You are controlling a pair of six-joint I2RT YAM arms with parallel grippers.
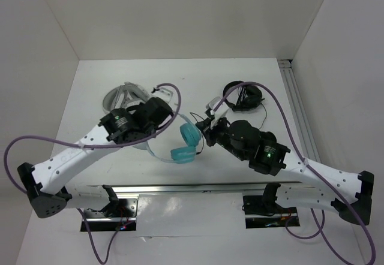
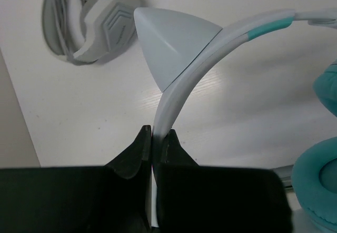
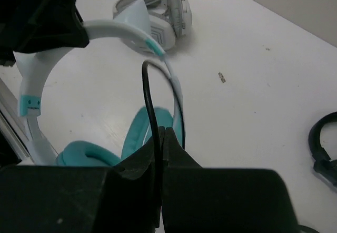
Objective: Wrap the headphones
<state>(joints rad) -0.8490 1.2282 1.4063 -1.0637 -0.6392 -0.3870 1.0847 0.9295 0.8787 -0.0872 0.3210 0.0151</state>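
The headphones [image 1: 191, 135] hang above mid-table, their teal ear cups [image 3: 138, 133] side by side and the pale headband [image 2: 181, 83] arching to the left. My left gripper [image 2: 152, 137] is shut on the headband just below its ear-like point [image 2: 168, 43]. In the top view this gripper [image 1: 168, 120] sits at the headband's far-left curve. My right gripper [image 3: 163, 134] is shut on the thin black cable [image 3: 146, 93], which rises from the jaws, loops over and runs down beside the cups. From above, the right gripper [image 1: 207, 129] is just right of the cups.
Grey-white folded headphones [image 1: 123, 94] lie at the back left, behind the left arm. Black headphones [image 1: 243, 95] lie at the back right. A metal rail [image 1: 198, 187] runs along the near edge, another rail [image 1: 297, 109] along the right side. White walls enclose the table.
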